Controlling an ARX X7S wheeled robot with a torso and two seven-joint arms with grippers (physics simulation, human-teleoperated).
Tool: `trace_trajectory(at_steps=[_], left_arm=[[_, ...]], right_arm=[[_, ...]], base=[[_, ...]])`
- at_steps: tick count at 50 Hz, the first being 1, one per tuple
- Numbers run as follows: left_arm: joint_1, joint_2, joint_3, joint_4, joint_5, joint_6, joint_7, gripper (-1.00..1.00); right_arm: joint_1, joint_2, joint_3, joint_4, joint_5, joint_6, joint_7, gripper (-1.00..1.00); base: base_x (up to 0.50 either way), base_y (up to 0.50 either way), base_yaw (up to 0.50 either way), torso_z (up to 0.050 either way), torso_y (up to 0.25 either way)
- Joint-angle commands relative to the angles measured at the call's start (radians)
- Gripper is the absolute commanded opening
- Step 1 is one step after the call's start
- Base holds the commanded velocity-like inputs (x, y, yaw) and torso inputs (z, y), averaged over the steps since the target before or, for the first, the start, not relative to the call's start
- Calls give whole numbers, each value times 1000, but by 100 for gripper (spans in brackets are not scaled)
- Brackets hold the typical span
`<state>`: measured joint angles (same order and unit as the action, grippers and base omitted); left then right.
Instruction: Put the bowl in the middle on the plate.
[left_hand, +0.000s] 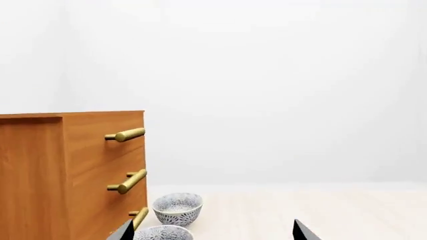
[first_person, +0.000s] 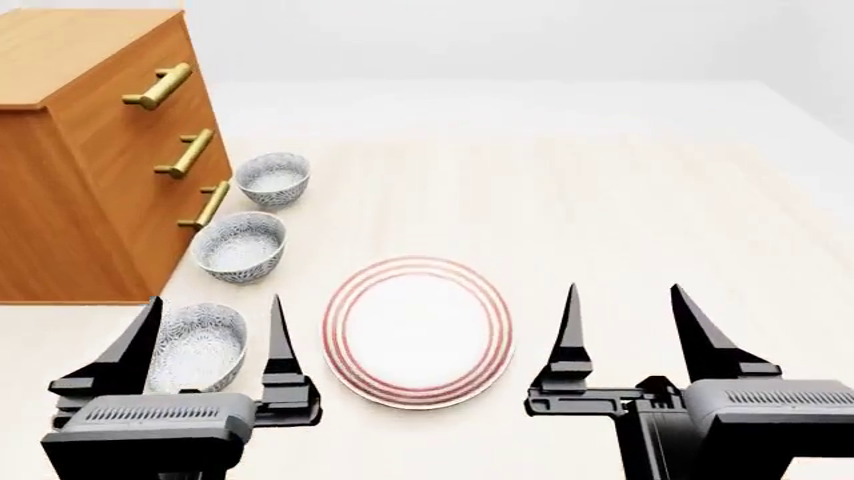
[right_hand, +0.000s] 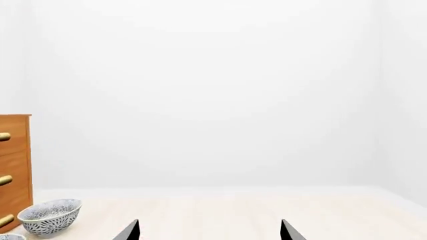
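A: The pale tabletop (first_person: 641, 180) carries three bowls beside a wooden dresser (first_person: 80, 150). Anything done?

B: Nothing yet. The bowl (first_person: 240, 245) sits untouched ahead of the left gripper (first_person: 207, 335); the plate (first_person: 418, 332) lies bare between both grippers. The right gripper (first_person: 627, 330) is empty; both jaws spread.

A pale, light-wood-grain table (first_person: 627, 200) fills most of the head view. On it, at centre bottom, lies a large flat white plate with thin red rings (first_person: 418, 331). Three small white bowls with fine grey-blue flowers run up the left: near (first_person: 196, 347), middle (first_person: 240, 245), far (first_person: 272, 178), beside a wooden drawer cabinet with brass handles (first_person: 80, 160) at upper left.
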<state>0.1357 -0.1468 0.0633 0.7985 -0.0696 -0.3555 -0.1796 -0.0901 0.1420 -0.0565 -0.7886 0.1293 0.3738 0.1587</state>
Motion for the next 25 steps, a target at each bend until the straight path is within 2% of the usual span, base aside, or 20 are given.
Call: trace_trajectory(at_steps=[1,25], left_arm=[[3,-14,13,15,4,-4,-15,100],[4,-33,19,29,-15,-8,-37,100]], right_arm=[[-1,12,-10,-1,7,-4,12,100],[-5,32,-20,-4,24,-13,33,100]], base=[[500,0,0,0,0],[500,0,0,0,1]])
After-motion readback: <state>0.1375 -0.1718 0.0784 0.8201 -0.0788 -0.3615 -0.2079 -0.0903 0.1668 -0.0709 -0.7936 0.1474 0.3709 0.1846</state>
